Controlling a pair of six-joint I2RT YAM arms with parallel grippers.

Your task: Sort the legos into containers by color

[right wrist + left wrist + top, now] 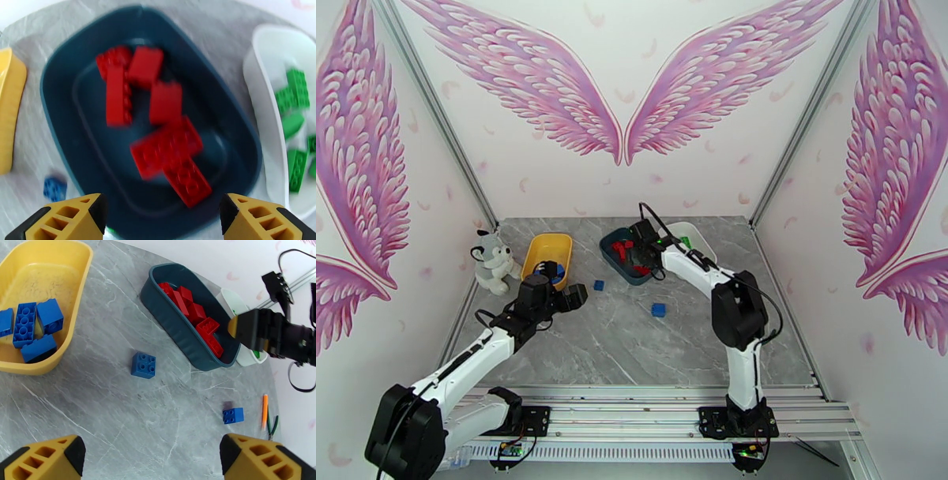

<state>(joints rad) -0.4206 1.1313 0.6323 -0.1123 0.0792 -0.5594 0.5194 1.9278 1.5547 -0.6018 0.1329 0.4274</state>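
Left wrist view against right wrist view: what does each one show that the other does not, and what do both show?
Left wrist: four blue bricks lying in the yellow tray, and a second loose blue brick farther out. Right wrist: the inside of the white tray, with whole green bricks. Both: the teal tray holding red bricks, and one loose blue brick near it.

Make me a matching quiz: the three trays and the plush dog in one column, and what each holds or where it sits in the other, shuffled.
Column one:
1. yellow tray
2. dark teal tray
3. white tray
4. plush husky

Column two:
A. holds green bricks
B. stands on the table, beside the yellow tray
C. holds blue bricks
D. holds red bricks

Pairs: 1-C, 2-D, 3-A, 4-B
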